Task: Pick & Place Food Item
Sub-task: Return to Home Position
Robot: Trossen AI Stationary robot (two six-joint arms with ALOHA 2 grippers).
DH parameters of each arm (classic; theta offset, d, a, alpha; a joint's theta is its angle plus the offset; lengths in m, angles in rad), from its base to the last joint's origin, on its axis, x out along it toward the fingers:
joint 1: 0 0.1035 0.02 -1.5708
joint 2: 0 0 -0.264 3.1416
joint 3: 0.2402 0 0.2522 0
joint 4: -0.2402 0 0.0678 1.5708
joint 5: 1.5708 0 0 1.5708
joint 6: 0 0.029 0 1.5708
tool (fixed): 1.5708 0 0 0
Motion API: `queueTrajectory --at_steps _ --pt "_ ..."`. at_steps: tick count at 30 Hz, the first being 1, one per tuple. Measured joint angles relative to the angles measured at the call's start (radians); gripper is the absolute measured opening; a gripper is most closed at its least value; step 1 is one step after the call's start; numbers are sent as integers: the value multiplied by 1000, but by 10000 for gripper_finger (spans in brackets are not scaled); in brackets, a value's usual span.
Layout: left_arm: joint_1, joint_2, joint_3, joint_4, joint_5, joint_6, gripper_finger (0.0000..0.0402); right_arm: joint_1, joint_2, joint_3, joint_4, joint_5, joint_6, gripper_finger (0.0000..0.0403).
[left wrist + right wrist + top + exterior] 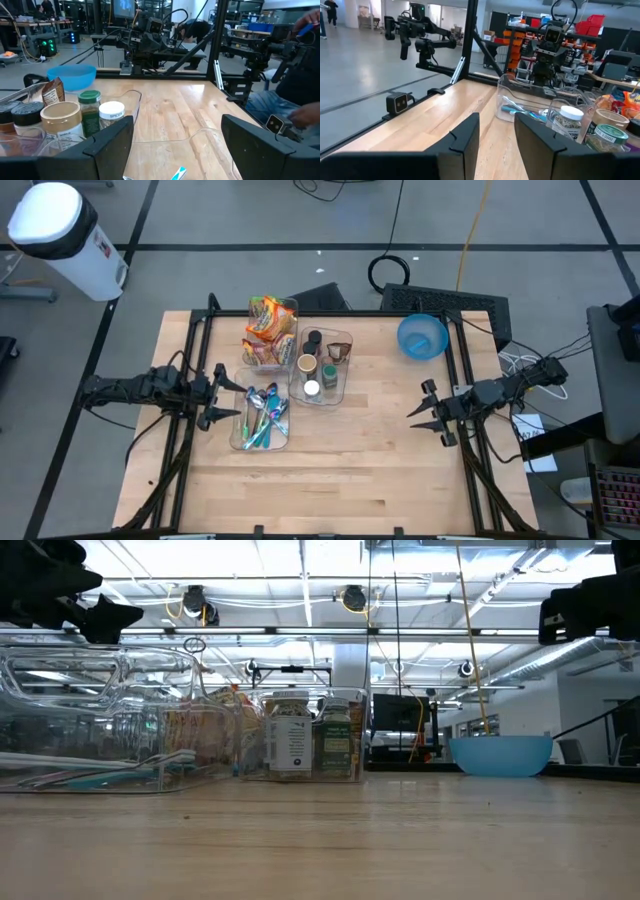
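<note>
Left claw (pixel 218 395) wide open, empty, raised just beside the spoon bin (pixel 286 442). Spoons (pixel 262 412) lie inside it, so there's no reason to grip. Right claw (pixel 432 412) partly open, empty, well apart over bare worktop (pixel 360 480). Both look clear of the bins for homing.
</note>
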Motion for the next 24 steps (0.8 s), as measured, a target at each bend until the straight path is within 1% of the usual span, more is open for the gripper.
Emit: queueTrajectory --at_steps 24 --pt "0 0 0 0 0 0 310 0 0 -3 11 3 0 116"
